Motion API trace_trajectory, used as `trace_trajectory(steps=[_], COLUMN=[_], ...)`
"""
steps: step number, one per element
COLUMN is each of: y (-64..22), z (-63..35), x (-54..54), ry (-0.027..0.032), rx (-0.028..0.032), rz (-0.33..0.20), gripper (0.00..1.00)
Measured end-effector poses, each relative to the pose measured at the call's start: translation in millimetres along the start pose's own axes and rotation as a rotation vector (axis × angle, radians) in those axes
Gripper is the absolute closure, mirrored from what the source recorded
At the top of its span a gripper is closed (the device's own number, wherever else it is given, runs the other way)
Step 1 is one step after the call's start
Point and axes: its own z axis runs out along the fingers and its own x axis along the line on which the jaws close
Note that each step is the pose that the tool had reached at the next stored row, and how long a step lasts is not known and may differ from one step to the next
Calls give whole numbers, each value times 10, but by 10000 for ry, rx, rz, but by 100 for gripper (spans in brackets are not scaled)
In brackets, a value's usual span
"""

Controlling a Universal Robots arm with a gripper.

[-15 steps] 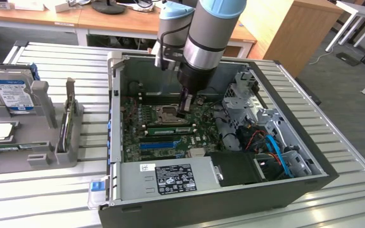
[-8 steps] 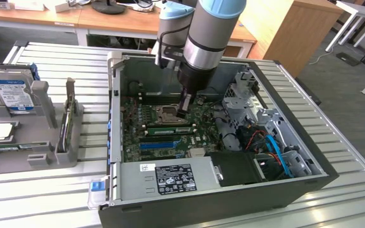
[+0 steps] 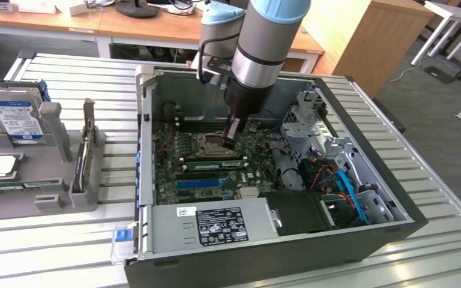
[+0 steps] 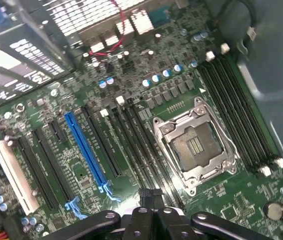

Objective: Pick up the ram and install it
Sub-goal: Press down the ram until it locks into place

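Hovering low inside the open case (image 3: pixel 144 138), your gripper (image 3: pixel 230 143) hangs over the motherboard just beside the socket (image 3: pixel 214 146); its fingers are pressed together and nothing shows between them, so you are carrying nothing.

In the wrist view the gripper (image 4: pixel 151 196) sits over the black memory slots (image 4: pixel 146 150) that run between the socket (image 4: pixel 195 145) and the blue slot (image 4: pixel 86 150); a green stick stands in one of those slots, and their near ends are hidden behind the fingers.

The ram (image 3: pixel 82 161) appears to be the green stick in the memory slot by the socket; this is a judgement. On that reading the pickup is done and the ram already sits in its slot on the motherboard.

For room to move: the case walls rise on all sides of the board; the drive cage (image 3: pixel 307 120) and loose cables (image 3: pixel 326 174) crowd the exterior view's right; the power supply (image 3: pixel 214 222) blocks the near side. The space straight above the board is open, and that is where the arm comes in. The table (image 3: pixel 62 252) between case and rack is bare; the rack's uprights stand close beside the board in it.
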Motion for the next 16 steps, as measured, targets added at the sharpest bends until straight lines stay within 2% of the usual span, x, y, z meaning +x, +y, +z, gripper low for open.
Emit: trace_trajectory(steps=[16], y=[0], z=[6], x=[0], ry=[-108], rx=[118], rz=[2590], gripper=[89])
